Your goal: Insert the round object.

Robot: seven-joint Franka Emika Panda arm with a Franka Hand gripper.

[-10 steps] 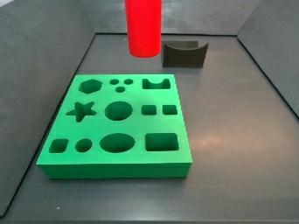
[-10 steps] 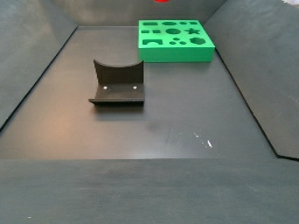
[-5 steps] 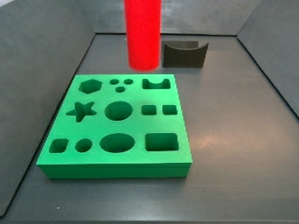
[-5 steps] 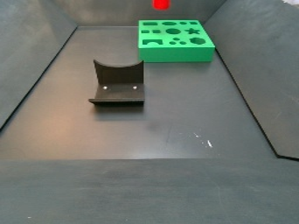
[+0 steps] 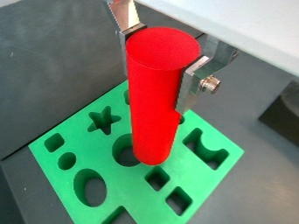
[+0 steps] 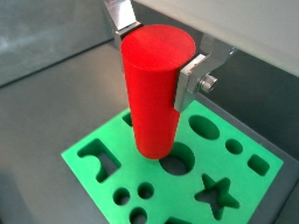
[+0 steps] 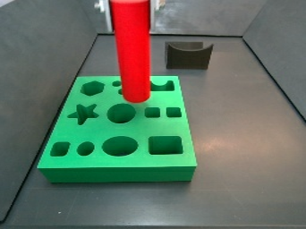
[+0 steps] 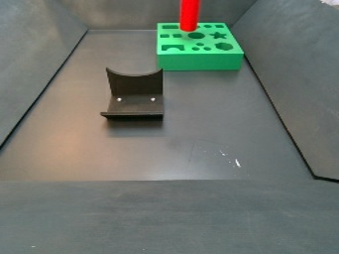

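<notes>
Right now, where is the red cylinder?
The red cylinder hangs upright in the gripper, above the green block, its lower end near the round hole at the block's middle.

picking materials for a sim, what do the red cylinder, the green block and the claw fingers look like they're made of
The red cylinder, held upright in the claw above the block: probably smooth plastic, uniform matte colour, clean flat top.

The green block: looks like rigid plastic or dense foam, with crisp cutouts and an even satin surface; which one is unclear.

The claw's fingers: apparently bare metal, silver with a dull sheen and a bolt.

Dark grey notched block (image 8: 133, 93) on floor, well apart from green block (image 8: 199, 48).
</notes>
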